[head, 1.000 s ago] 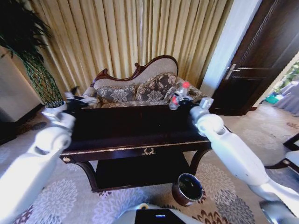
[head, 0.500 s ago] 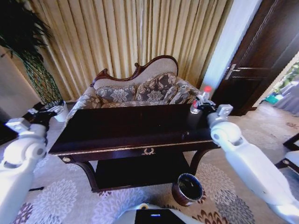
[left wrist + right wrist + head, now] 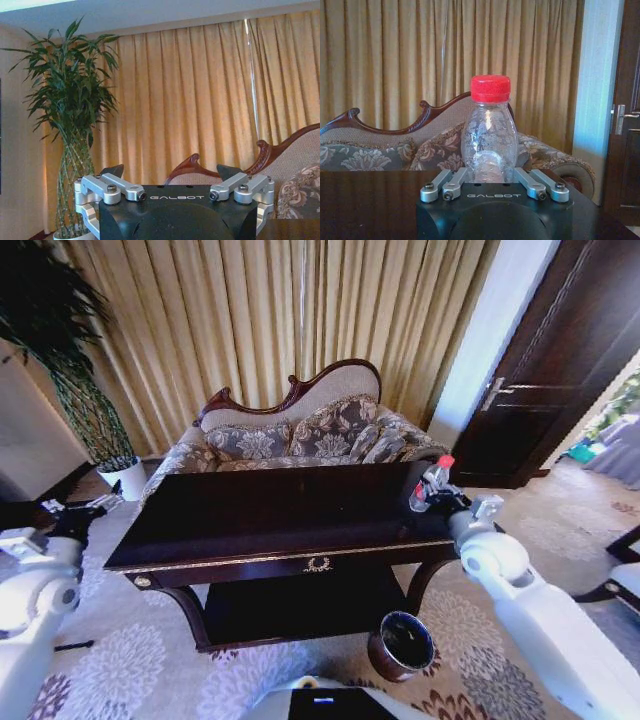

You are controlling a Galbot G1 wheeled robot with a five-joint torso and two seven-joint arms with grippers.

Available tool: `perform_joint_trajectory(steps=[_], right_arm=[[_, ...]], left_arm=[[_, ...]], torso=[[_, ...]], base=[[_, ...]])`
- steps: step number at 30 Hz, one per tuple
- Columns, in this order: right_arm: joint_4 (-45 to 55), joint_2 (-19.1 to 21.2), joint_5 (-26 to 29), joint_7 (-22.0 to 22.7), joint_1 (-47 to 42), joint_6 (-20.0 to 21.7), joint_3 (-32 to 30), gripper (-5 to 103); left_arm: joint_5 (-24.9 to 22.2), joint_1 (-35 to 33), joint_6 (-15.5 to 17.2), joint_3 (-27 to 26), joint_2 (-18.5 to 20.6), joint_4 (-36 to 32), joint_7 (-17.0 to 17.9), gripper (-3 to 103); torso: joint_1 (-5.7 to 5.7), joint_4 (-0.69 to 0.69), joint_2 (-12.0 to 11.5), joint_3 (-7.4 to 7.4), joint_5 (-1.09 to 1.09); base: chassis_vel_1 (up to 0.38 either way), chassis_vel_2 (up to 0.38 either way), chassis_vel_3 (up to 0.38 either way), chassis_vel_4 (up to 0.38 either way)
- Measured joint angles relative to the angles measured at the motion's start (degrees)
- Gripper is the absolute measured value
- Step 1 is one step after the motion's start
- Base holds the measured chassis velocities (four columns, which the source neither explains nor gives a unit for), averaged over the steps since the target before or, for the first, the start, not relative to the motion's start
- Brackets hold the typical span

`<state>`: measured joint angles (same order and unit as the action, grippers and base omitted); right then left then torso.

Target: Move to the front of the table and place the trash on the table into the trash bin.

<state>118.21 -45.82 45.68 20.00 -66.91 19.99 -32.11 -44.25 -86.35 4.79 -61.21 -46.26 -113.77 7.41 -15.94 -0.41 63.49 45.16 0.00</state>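
The long dark table (image 3: 270,530) stands before me, its gold emblem facing me. My right gripper (image 3: 432,497) hovers at the table's right end, shut on the trash, a clear plastic bottle (image 3: 433,480) with a red cap, held upright. In the right wrist view the bottle (image 3: 489,140) stands between the closed-in fingers (image 3: 445,184) of the right gripper (image 3: 489,176). The trash bin (image 3: 402,645), round with a shiny rim, sits on the carpet below the table's right front leg. My left gripper (image 3: 95,505) is off the table's left end, and in the left wrist view this left gripper (image 3: 171,172) is open and holds nothing.
A patterned sofa (image 3: 300,435) stands right behind the table, against gold curtains. A tall plant in a white pot (image 3: 125,475) is at the back left. A dark door (image 3: 560,370) is at the right. Patterned carpet lies around the table's ends and front.
My right arm has carried the bottle rightward and nearer, from the table's far side to its right end. My left arm has drawn back leftward, off the table's left end.
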Motion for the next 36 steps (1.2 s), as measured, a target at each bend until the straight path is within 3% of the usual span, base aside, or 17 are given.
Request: perform_joint_trajectory(steps=[36], right_arm=[[2.2, -0.3, -0.6, -0.2, -2.4, 0.1, -1.9, 25]], left_arm=[[0.5, 0.0, 0.3, 2.2, -0.3, -2.4, -0.4, 100]], torso=[[-0.01, -0.01, 0.0, 0.01, 0.00]], base=[[0.005, -0.005, -0.005, 0.005]])
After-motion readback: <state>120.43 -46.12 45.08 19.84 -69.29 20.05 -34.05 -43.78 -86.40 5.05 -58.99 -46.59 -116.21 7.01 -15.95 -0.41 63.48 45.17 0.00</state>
